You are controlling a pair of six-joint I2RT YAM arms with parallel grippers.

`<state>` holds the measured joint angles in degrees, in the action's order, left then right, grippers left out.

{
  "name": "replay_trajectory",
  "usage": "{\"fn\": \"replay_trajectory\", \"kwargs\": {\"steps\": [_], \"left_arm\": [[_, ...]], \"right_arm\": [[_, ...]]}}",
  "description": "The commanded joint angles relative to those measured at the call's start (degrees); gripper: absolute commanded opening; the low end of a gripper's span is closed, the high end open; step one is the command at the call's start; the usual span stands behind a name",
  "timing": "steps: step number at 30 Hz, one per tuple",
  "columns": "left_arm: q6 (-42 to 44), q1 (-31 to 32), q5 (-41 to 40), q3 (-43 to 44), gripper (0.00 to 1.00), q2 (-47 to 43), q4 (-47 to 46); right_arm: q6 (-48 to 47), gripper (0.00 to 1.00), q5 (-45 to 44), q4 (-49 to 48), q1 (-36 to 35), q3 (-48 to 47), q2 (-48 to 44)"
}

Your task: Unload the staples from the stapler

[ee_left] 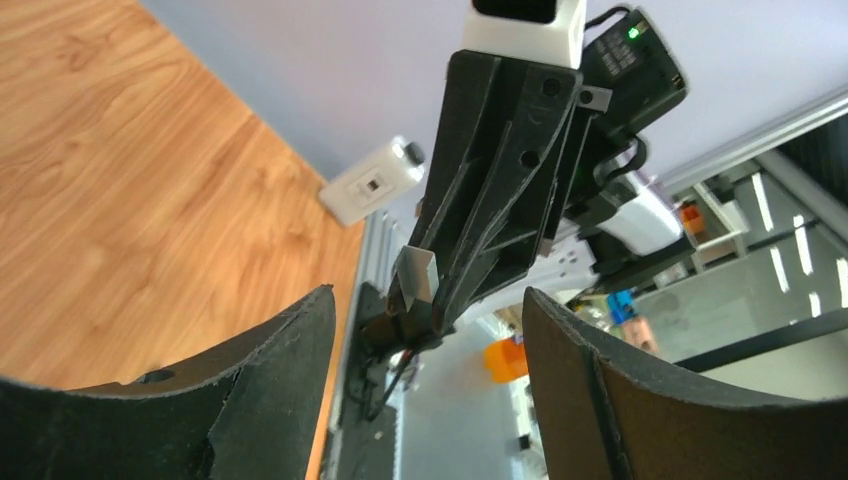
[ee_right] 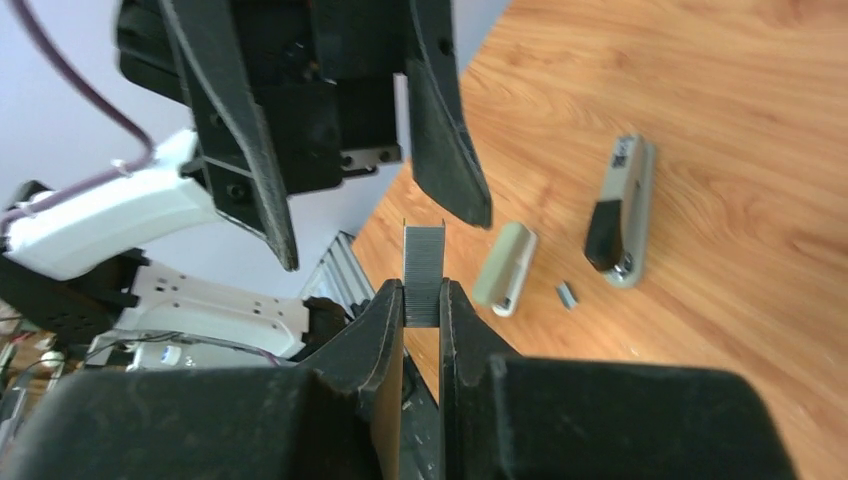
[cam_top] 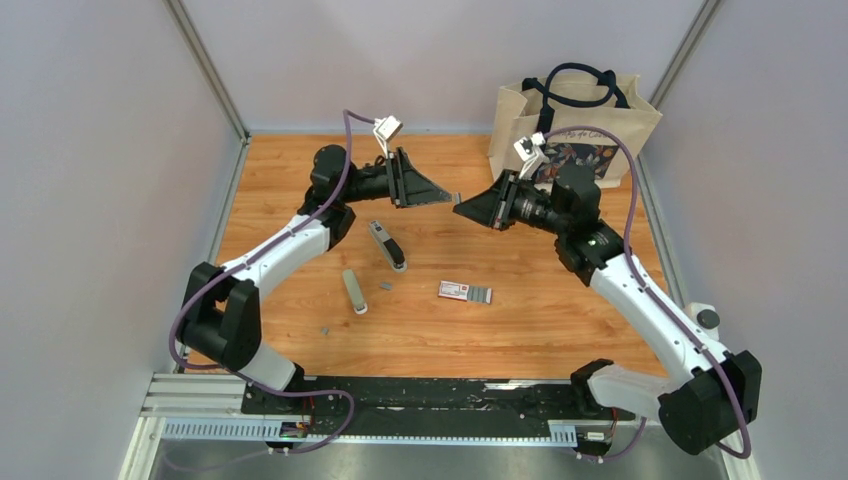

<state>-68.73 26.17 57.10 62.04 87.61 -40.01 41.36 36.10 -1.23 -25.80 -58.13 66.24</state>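
Note:
The dark stapler (cam_top: 388,245) lies flat on the wooden table, also seen in the right wrist view as the stapler (ee_right: 620,215). My right gripper (ee_right: 423,292) is shut on a ribbed silvery strip of staples (ee_right: 423,255) that sticks out past its fingertips. It holds them in mid-air at the table's back middle (cam_top: 462,208). My left gripper (cam_top: 440,195) faces it tip to tip, open, its fingers (ee_right: 450,150) spread apart from the strip. In the left wrist view the left gripper (ee_left: 428,295) holds nothing, and the staples (ee_left: 418,275) show at the right gripper's tip.
A pale grey bar (cam_top: 354,291) lies left of the stapler, with a small loose staple bit (cam_top: 385,286) beside it. A red-and-white flat box (cam_top: 464,292) lies mid-table. A beige tote bag (cam_top: 575,115) stands at the back right corner. Grey walls enclose the table.

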Motion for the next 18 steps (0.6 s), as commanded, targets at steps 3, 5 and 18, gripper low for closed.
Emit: {"fn": "replay_trajectory", "kwargs": {"steps": [3,5,18], "left_arm": [[30.32,0.19,1.7,5.98,0.77,-1.92,27.83],[42.64,0.8,-2.15,10.8,0.77,-0.87,47.57],[107.82,15.21,-19.74,14.0,0.81,11.35,83.25]], "right_arm": [[-9.72,0.0,-5.59,19.13,1.63,-0.32,-6.02],[-11.64,0.0,-8.74,22.49,2.42,-0.06,-7.17],[-14.21,0.01,-22.74,37.53,11.64,-4.45,-7.88]]}}
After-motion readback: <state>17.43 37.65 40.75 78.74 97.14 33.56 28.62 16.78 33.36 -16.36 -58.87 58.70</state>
